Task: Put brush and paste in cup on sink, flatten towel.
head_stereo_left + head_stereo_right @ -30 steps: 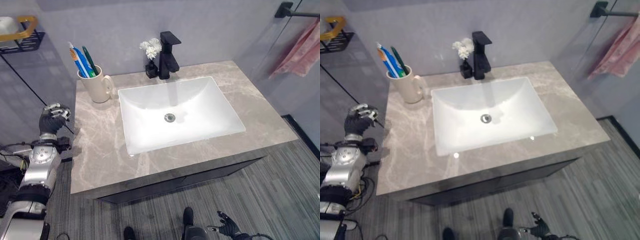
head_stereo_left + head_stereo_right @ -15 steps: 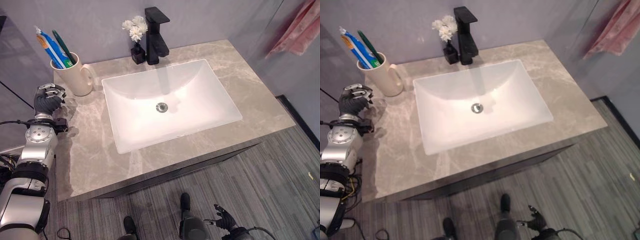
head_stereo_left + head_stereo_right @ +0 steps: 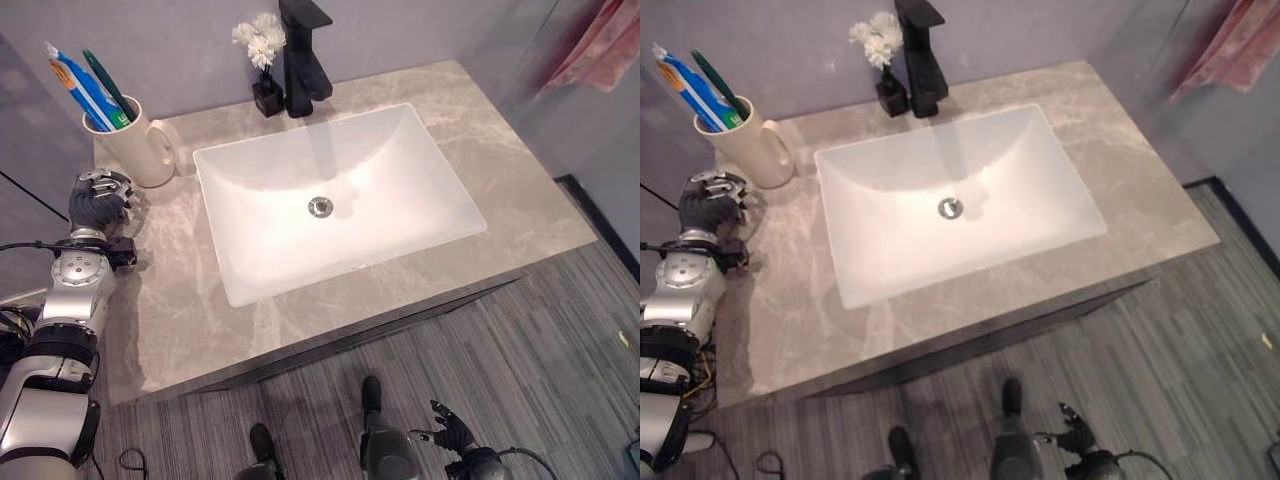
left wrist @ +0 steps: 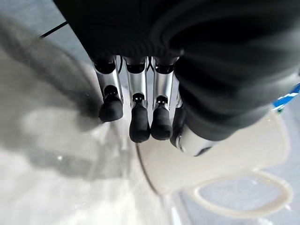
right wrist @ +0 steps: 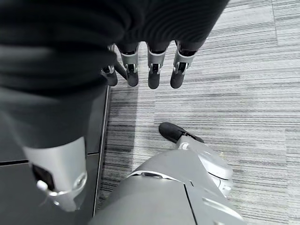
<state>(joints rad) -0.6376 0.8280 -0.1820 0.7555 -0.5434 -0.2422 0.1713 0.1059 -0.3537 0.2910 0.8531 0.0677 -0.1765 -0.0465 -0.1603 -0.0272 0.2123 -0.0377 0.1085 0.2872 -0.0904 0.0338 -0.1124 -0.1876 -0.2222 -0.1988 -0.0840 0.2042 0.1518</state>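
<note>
Fingers [image 4: 139, 123] of the left hand [image 3: 97, 198]: hanging in a row, curled nearly shut, nothing between them and the thumb. The hand sits at the left edge of the frame over the counter [image 3: 190, 300], just beside and below the cup [image 3: 130, 148].

Right hand [image 3: 452, 435]: low at the bottom right of the frame, over the floor, fingers loosely spread, holding nothing. Idle.

Key relation: brush [image 3: 107, 85] and paste [image 3: 78, 85] stand in the cup already, upper left of the frame, leaning toward the upper left with their long axes steep. Cup is cream, handle facing the basin [image 3: 335, 195]. In the left wrist view the cup's wall and handle [image 4: 243, 197] lie just past the fingertips, very close; contact not discernible.

But the left hand is still moving in toward the cup. The other thing is the towel [image 3: 600, 45]: pink, hanging at the upper right corner of the frame, cropped, well apart from both hands and across the whole counter from the left one. It lies up and to the right of everything; the right hand is on the nearer side, though low. Judgement: the next move calls for the left hand to go on to the cup. Towel looks soft, draped with folds; its lower edge and how bunched it is cannot be told from here.

Faucet [image 3: 303, 55] and flowers [image 3: 258, 45] stand behind the basin, off the path.
</note>
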